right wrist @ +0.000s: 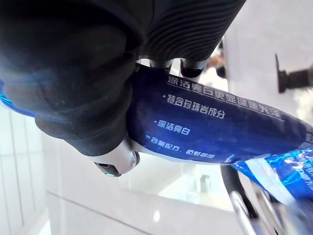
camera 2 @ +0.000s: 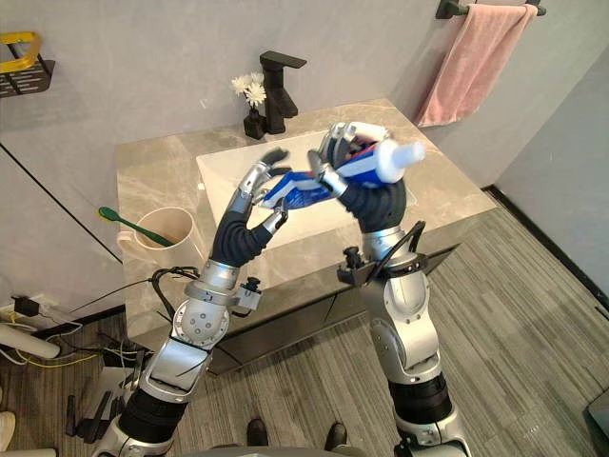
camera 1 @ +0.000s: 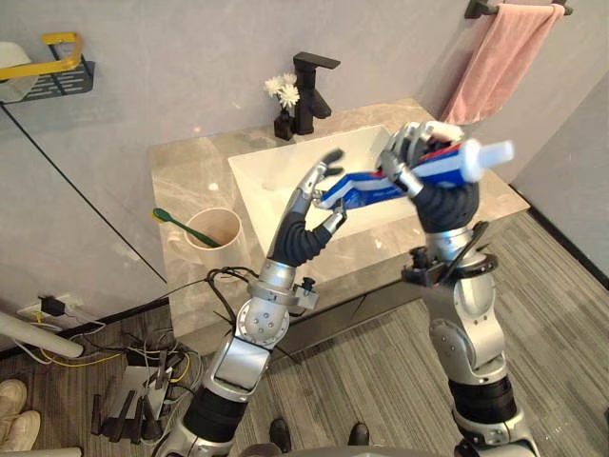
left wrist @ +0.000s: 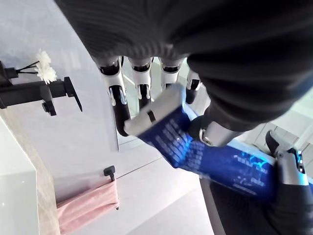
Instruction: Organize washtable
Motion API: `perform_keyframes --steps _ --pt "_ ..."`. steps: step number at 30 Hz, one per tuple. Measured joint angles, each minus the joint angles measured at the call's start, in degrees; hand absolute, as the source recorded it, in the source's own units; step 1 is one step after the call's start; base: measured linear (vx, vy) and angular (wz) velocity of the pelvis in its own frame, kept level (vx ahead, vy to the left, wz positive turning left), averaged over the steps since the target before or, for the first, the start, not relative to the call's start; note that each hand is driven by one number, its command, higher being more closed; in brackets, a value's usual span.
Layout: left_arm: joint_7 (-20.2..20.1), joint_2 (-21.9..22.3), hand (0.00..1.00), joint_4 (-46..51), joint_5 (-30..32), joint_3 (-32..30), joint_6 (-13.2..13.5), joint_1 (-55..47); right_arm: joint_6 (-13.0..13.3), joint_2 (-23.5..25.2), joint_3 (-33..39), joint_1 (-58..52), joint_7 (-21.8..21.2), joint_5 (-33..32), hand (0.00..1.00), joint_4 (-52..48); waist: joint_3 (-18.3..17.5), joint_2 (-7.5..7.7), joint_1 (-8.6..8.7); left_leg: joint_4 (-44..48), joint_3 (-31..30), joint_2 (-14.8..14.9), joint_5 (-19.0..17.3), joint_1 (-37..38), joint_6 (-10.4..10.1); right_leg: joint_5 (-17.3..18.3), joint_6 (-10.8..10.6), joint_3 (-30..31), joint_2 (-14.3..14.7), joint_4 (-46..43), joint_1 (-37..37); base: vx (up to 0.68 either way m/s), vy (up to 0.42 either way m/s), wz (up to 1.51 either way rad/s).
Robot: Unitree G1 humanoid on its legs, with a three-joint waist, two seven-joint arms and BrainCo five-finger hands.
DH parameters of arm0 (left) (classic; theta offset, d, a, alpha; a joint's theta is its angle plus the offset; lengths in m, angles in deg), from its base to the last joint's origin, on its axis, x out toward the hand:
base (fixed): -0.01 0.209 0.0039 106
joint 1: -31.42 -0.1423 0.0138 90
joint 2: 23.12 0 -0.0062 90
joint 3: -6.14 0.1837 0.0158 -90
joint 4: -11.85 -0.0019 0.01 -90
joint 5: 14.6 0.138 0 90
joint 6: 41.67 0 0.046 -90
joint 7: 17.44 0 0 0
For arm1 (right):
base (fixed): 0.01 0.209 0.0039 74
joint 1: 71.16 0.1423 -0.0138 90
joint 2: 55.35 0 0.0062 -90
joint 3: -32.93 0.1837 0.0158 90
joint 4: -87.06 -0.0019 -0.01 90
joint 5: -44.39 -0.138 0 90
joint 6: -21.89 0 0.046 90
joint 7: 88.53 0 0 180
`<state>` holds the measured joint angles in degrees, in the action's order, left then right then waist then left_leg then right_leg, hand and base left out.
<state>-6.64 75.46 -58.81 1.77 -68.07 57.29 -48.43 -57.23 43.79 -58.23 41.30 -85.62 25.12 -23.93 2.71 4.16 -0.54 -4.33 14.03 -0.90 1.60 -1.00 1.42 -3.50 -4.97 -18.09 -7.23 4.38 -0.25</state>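
Observation:
A blue toothpaste tube [camera 1: 362,189] with a white cap is held in the air above the white sink [camera 1: 266,171]. My right hand [camera 1: 411,157] is shut on the tube near its cap end, and the right wrist view shows the blue tube [right wrist: 215,127] pressed against the palm. My left hand [camera 1: 309,195] is at the tube's flat tail. There the fingers [left wrist: 119,105] and the thumb [left wrist: 211,133] are opening, spread wide on either side of the tail.
A beige cup [camera 1: 214,228] with a green toothbrush [camera 1: 171,219] stands on the marble counter [camera 1: 190,157] left of the sink. A black faucet [camera 1: 312,90] and a small vase of white flowers [camera 1: 284,100] stand behind it. A pink towel [camera 1: 500,57] hangs at the upper right.

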Motion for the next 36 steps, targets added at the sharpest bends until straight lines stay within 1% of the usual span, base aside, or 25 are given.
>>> perform_keyframes --steps 5,7,11,14,15,17,19,20,23,24,26,27,28,31,32,33,35,36 --pt "1.38 -1.99 0.00 9.37 0.04 -3.83 0.18 1.27 0.00 -4.75 3.93 4.08 2.27 2.60 1.00 2.96 0.57 -1.02 -0.17 0.00 -2.21 -0.43 0.38 0.33 0.29 0.04 -0.01 -2.60 -0.72 0.01 -1.45 -0.01 0.019 0.21" --pt "1.95 -2.20 0.00 11.23 0.03 -5.29 0.31 1.96 0.02 -5.34 5.01 5.53 2.38 3.02 1.00 4.17 0.57 -1.27 -0.22 -0.35 -3.22 -0.67 0.87 0.32 0.31 0.14 -0.12 -3.73 -0.89 0.01 -1.75 -0.02 0.025 0.34" --pt "2.18 -2.39 0.00 14.32 -0.27 -9.11 0.36 2.63 0.00 -8.35 6.09 8.89 2.88 2.98 1.00 7.92 0.85 -1.98 -0.41 -0.94 -6.31 -1.32 2.04 -0.26 0.62 0.32 -0.35 -6.81 -0.98 0.02 -2.48 -0.03 0.016 0.39" --pt "3.96 -2.40 0.00 16.98 -0.31 -11.94 0.37 2.63 0.00 -9.41 6.13 11.24 3.12 2.43 1.00 10.42 0.87 -2.23 -0.80 -0.94 -8.48 -1.69 2.69 -0.71 0.58 0.60 -0.53 -8.95 -1.11 0.02 -3.17 -0.01 0.025 0.43" --pt "4.53 -2.40 0.00 17.92 -0.26 -13.49 0.38 2.63 0.00 -9.49 6.18 11.82 3.15 1.69 1.00 11.43 0.86 -2.26 -1.64 -0.94 -9.61 -1.83 2.92 -0.73 0.51 0.80 -0.64 -10.25 -1.16 0.01 -3.68 0.00 0.016 0.41" --pt "5.40 -2.40 0.00 19.30 0.12 -15.71 0.37 2.43 0.00 -9.48 6.18 12.48 3.04 0.31 1.00 12.17 0.81 -2.43 -2.62 -0.95 -11.19 -2.03 3.11 -1.09 0.29 0.97 -0.67 -11.61 -1.16 0.01 -3.97 0.00 0.005 0.44" --pt "7.00 -2.35 0.00 20.85 0.33 -20.00 0.37 1.83 -0.01 -9.76 6.10 15.01 2.90 -1.82 1.00 15.18 0.87 -2.81 -3.81 -0.95 -13.83 -2.31 4.05 -1.88 0.35 1.28 -0.67 -14.38 -1.16 0.01 -4.63 0.01 0.002 0.69" --pt "7.28 -2.29 0.00 21.05 0.37 -21.10 0.36 1.59 -0.06 -9.89 6.03 15.62 2.87 -2.53 1.00 16.02 0.86 -2.84 -3.99 -0.96 -14.57 -2.37 4.24 -2.00 0.37 1.43 -0.60 -15.13 -1.19 0.00 -4.87 0.01 0.006 0.60" --pt "8.78 -2.13 0.00 21.47 0.89 -26.97 0.26 -2.88 -0.12 -10.08 5.36 18.59 2.06 -5.19 1.00 19.15 0.89 -2.77 -6.93 -0.95 -17.41 -2.65 4.68 -2.32 0.08 2.06 -0.79 -18.04 -1.29 -0.03 -5.90 0.00 0.004 0.48" --pt "9.41 -2.02 0.00 21.46 1.30 -28.11 0.14 -4.02 -0.12 -10.20 5.09 19.14 1.94 -5.74 1.00 19.47 0.89 -2.76 -7.12 -0.95 -18.08 -2.77 4.77 -2.44 0.10 2.20 -0.92 -18.47 -1.25 -0.04 -6.06 0.01 -0.013 0.49" --pt "11.11 -0.30 0.00 21.33 2.38 -31.90 -0.91 -8.87 -0.13 -11.54 3.93 20.69 1.81 -7.89 1.00 19.88 1.26 -2.07 -9.18 -0.95 -19.80 -3.06 4.94 -2.58 -0.14 2.67 -1.02 -20.54 -1.23 -0.11 -6.73 0.01 -0.009 0.44" --pt "11.56 0.11 0.00 21.11 2.40 -32.59 -1.15 -9.93 -0.13 -11.78 3.61 21.16 1.82 -8.48 1.00 19.88 1.30 -1.82 -9.62 -0.95 -20.17 -3.09 5.00 -2.73 -0.21 2.73 -1.00 -20.87 -1.21 -0.12 -6.73 0.01 -0.005 0.26" --pt "11.81 0.43 0.00 20.68 2.43 -33.24 -1.28 -10.92 -0.13 -11.85 3.30 21.59 1.77 -9.04 1.00 19.88 1.31 -1.56 -9.86 -0.95 -20.42 -3.12 5.04 -2.92 -0.28 2.77 -1.00 -21.15 -1.18 -0.12 -6.70 0.00 -0.001 0.25" --pt "11.76 1.27 0.00 16.61 2.43 -35.29 -2.18 -16.27 -0.14 -11.96 2.72 23.02 0.41 -12.22 1.00 19.57 1.78 0.52 -10.44 -0.95 -22.09 -3.35 5.20 -3.40 -0.49 3.31 -0.93 -22.88 -1.14 -0.38 -6.97 0.00 -0.003 0.29" --pt "11.74 2.34 0.00 14.40 2.42 -35.63 -2.55 -18.26 -0.14 -12.44 2.73 23.01 -0.05 -13.01 1.00 19.35 1.76 1.49 -10.60 -0.95 -22.50 -3.42 5.19 -3.59 -0.50 3.50 -1.15 -23.27 -1.16 -0.48 -6.95 0.00 -0.003 0.19" --pt "11.71 2.97 0.00 13.31 2.38 -35.61 -2.78 -19.26 -0.14 -13.00 2.74 23.00 -0.27 -13.50 1.00 19.14 1.78 1.91 -10.57 -0.95 -22.83 -3.49 5.19 -3.73 -0.51 3.67 -1.25 -23.67 -1.21 -0.59 -6.95 0.01 -0.002 0.28" --pt "10.51 5.85 0.00 8.65 2.23 -35.40 -3.93 -22.92 -0.16 -17.19 2.87 22.92 -0.67 -14.64 1.00 16.23 1.94 2.86 -10.47 -0.94 -23.73 -3.67 5.19 -4.55 -0.50 4.19 -1.26 -24.90 -1.43 -1.44 -6.41 0.01 0.013 0.28" --pt "10.36 6.68 0.00 6.78 2.21 -35.31 -4.28 -24.30 -0.15 -18.49 2.93 22.54 -0.77 -14.95 1.00 14.48 1.96 3.07 -10.46 -0.94 -23.96 -3.80 5.19 -4.60 -0.50 4.23 -1.29 -25.32 -1.52 -1.45 -6.46 0.01 0.018 0.17"
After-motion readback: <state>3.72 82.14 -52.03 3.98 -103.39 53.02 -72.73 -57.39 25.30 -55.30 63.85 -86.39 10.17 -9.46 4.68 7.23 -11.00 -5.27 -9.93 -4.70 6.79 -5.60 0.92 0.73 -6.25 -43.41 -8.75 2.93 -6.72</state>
